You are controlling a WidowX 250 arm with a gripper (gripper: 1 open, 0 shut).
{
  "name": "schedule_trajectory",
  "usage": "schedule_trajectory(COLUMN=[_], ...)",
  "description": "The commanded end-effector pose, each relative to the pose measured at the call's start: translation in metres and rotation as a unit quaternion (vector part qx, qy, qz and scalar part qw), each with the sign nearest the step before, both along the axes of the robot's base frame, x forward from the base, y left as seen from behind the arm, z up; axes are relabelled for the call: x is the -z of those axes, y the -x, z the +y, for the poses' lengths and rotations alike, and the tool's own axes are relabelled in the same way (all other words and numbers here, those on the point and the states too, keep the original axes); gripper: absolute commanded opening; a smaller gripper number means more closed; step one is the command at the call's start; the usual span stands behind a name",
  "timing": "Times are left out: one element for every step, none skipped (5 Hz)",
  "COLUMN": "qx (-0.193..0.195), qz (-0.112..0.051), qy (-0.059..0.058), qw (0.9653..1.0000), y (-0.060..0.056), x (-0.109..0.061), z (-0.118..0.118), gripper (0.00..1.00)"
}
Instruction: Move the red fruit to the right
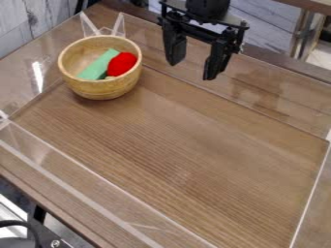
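The red fruit [122, 64] lies inside a wooden bowl [100, 86] at the left of the table, next to a flat green block [97, 65]. Its green cap does not show. My black gripper [193, 55] hangs to the right of the bowl, pointing down over the tabletop. Its two fingers stand wide apart with nothing between them. The gripper is clear of the bowl and does not touch the fruit.
The wooden tabletop [181, 145] is ringed by low clear plastic walls [39, 145]. Chair or table legs stand behind the far edge at the upper right [300, 39].
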State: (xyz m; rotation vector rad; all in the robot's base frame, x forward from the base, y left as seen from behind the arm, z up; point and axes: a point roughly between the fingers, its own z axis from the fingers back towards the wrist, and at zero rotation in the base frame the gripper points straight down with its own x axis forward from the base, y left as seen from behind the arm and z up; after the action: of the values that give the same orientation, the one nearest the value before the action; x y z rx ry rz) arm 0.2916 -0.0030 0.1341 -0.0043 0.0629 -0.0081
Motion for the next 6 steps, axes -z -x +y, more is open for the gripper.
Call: schedule_trajectory(qx=[-0.034,-0.014,0.019,0.04,0.064,0.054], qz=[0.006,0.0,-0.011,-0.019,-0.018,-0.021], qy=[0.0,0.001,0.001,-0.009,-0.008,-0.009], qw=[0.9994,0.9999,0.9998,0.999,0.9977,0.9982], y=[0.001,0.005,0.009,0.011,0.009,0.006], x=[0.005,0.002,-0.001,0.006,0.019,0.022], z=[0.007,0.031,0.07,0.11,0.143,0.159], gripper=[1.0,1.0,1.0,1.0,1.0,1.0])
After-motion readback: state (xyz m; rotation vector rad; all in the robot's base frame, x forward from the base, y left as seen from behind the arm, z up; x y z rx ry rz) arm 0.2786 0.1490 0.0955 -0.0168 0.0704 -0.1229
